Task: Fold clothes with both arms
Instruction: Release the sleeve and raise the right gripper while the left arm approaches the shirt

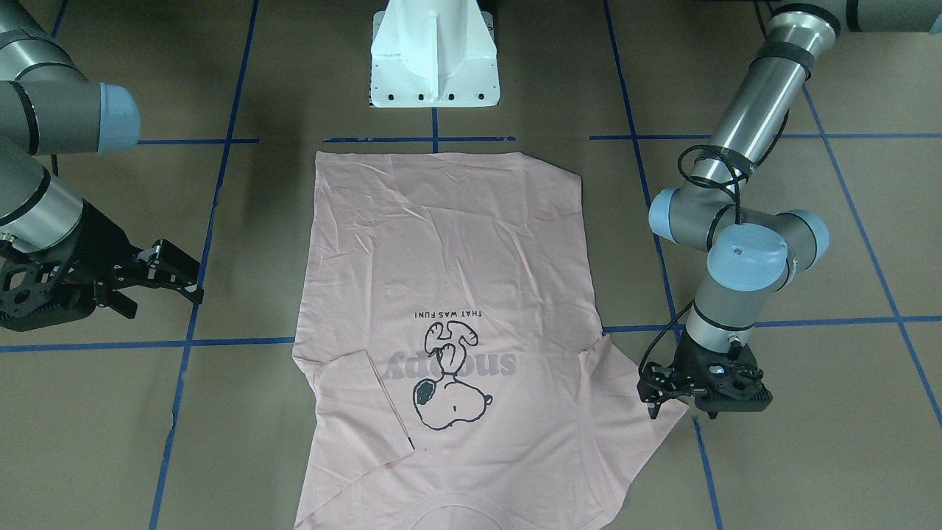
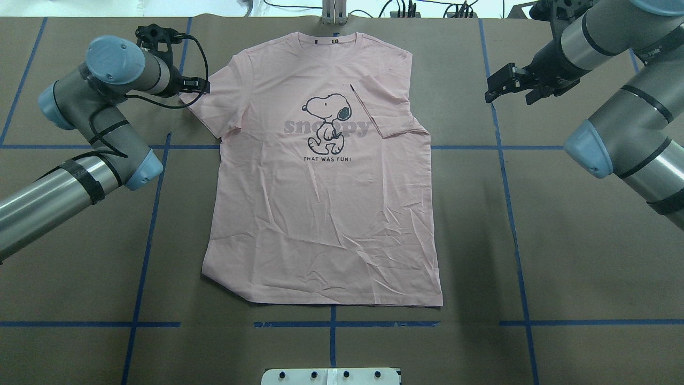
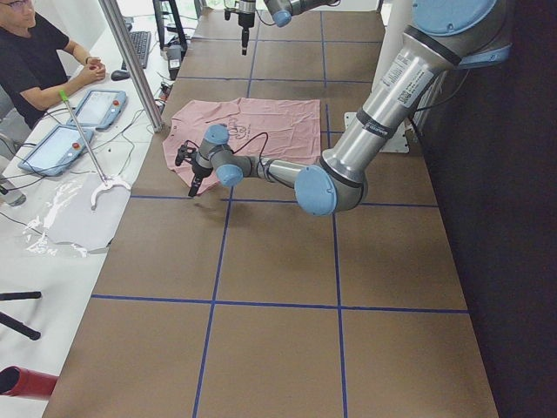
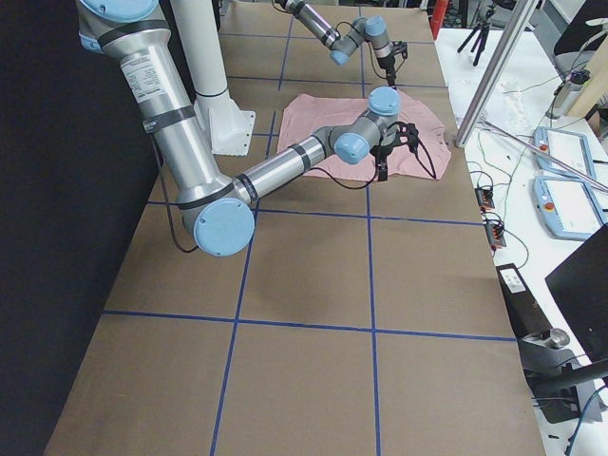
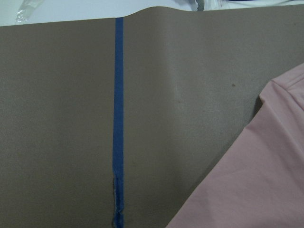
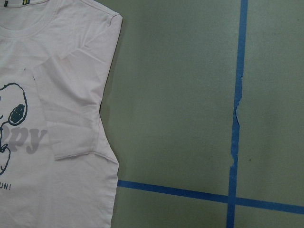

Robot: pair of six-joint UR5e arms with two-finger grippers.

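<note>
**Overhead exterior: one sleeve folded, the other yet to fold**

The pink T-shirt [image 2: 320, 214] lies flat and print-up in the middle of the table [image 2: 534, 240], with its collar at the far edge and its hem toward the robot's base. On the robot's right, the folded sleeve [image 2: 390, 112] is turned in over the chest. On its left, the spread sleeve [image 2: 211, 104] lies out on the table.

The left gripper [image 2: 199, 86] sits low at the tip of that spread sleeve. Its fingers are still wide open, so it is not yet closed on the cloth. The right gripper [image 2: 502, 88] hangs well apart from the shirt near the far right corner, jaws spread and empty.

The step in hand looks like the second sleeve fold. The next move calls for a firm pinch on the sleeve tip, then a low carry inward across the chest, without dragging the body of the shirt.
</note>
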